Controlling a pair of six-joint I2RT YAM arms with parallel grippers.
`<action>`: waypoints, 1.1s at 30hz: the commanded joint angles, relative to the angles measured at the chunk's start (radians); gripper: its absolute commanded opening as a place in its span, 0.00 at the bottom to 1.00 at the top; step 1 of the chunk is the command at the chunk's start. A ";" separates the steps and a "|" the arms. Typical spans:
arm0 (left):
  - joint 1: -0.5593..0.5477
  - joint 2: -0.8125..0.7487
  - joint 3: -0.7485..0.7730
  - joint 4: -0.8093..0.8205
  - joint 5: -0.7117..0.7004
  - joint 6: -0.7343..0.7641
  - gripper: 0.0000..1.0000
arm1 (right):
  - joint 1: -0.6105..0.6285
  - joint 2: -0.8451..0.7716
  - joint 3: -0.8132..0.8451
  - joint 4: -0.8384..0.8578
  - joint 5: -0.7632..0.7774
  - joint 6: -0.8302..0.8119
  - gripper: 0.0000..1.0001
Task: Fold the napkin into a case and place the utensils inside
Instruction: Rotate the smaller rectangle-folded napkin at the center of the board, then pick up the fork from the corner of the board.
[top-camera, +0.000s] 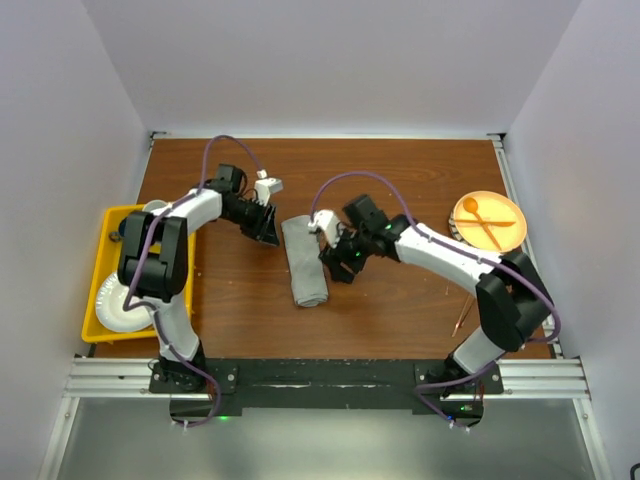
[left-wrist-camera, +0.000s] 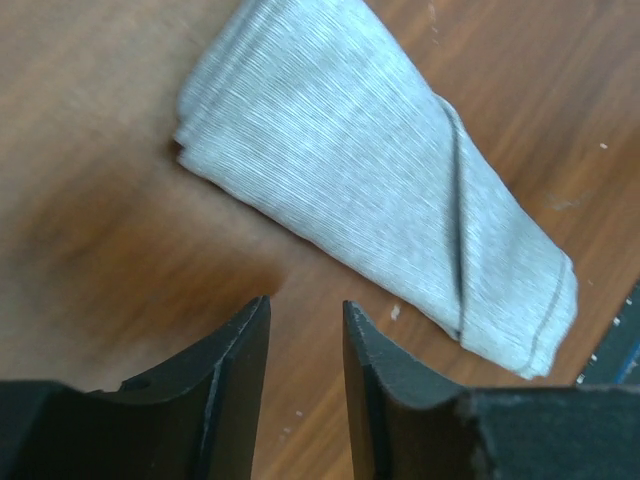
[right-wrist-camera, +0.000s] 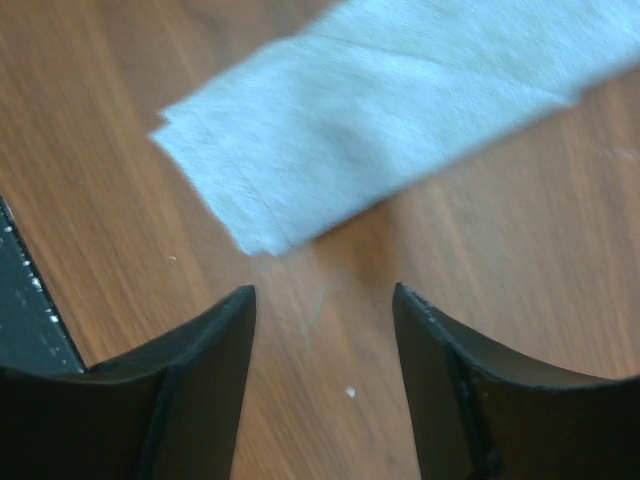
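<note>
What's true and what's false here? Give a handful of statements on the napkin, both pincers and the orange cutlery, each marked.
1. The napkin is folded into a narrow strip. True.
2. The left pincer grips the napkin. False: its jaws stand apart and empty, short of the cloth.
3. The right pincer is open and holds nothing. True.
4. The orange cutlery lies in the tray. False: the orange spoon and fork lie on the orange plate; the yellow tray holds a white plate.
</note>
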 joint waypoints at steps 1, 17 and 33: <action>0.000 -0.137 -0.011 0.056 0.076 0.001 0.45 | -0.180 -0.058 0.146 -0.094 0.008 0.061 0.65; 0.000 -0.266 0.035 0.176 0.045 0.074 0.60 | -0.959 -0.235 0.292 -0.680 0.118 -0.229 0.83; 0.002 -0.306 -0.155 0.398 0.091 -0.018 0.60 | -1.016 -0.202 -0.007 -0.652 0.469 -0.030 0.57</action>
